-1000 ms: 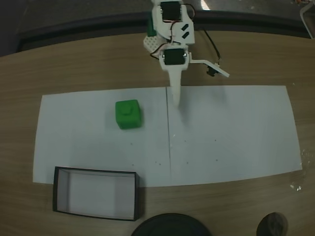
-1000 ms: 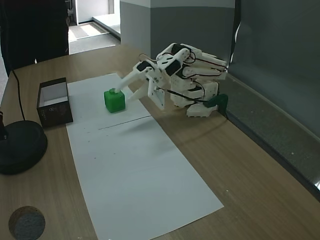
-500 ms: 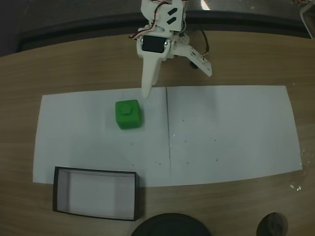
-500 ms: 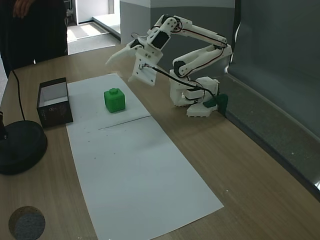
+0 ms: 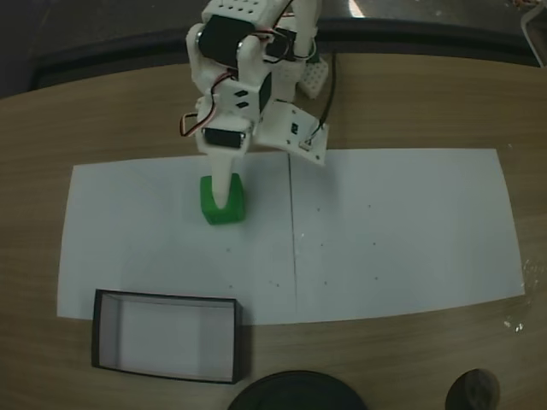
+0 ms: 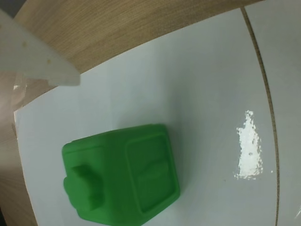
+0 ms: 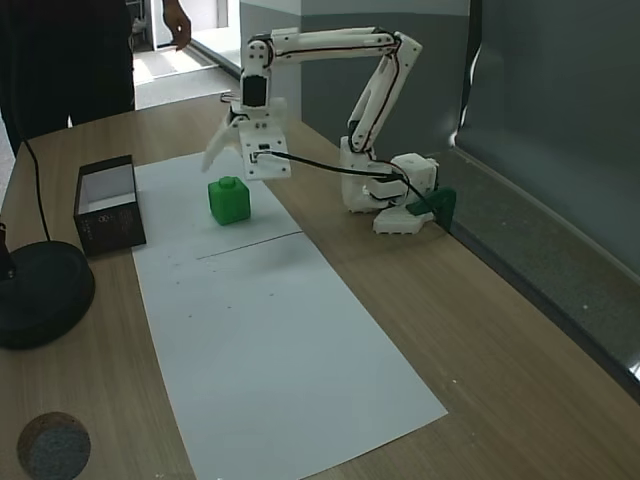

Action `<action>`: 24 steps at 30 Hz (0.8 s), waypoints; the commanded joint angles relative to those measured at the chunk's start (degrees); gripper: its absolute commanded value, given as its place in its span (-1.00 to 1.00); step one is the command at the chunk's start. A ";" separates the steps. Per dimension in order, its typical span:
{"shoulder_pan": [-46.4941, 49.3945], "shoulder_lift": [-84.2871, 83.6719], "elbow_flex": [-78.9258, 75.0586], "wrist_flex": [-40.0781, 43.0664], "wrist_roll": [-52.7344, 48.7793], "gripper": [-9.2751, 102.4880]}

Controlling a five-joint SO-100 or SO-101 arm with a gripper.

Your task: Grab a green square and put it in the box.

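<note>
The green square (image 5: pixel 224 210) sits on white paper, left of the pencil line, with its stud (image 7: pixel 229 184) on top. My gripper (image 5: pixel 267 179) hangs open just above it (image 7: pixel 238 170). In the overhead fixed view one white finger (image 5: pixel 223 181) overlaps the cube's top, while the wrist camera's mount sticks out to the right. The wrist view shows the green square (image 6: pixel 123 180) close up and low in the picture, with a white fingertip (image 6: pixel 43 66) at the upper left, apart from it. The box (image 5: pixel 165 299) lies at the paper's near left corner, black-walled and white inside (image 7: pixel 111 226).
A white paper sheet (image 5: pixel 393 231) covers the table's middle. A round black disc (image 5: pixel 295 395) (image 7: pixel 40 295) stands next to the box. A small dark round spot (image 5: pixel 477 391) lies near the table edge. The arm's base (image 7: pixel 392 195) is at the back. A person (image 7: pixel 60 60) stands beyond the table.
The arm unfolded from its low pose, rose, and swung left in the overhead fixed view. The gripper now hangs over the cube. The cube and box have not moved.
</note>
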 commanded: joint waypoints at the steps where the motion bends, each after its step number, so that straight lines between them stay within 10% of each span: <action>1: 0.88 -2.02 -4.22 0.09 -2.99 -0.11; 24: 0.97 -14.33 -4.66 -7.56 -10.20 -0.11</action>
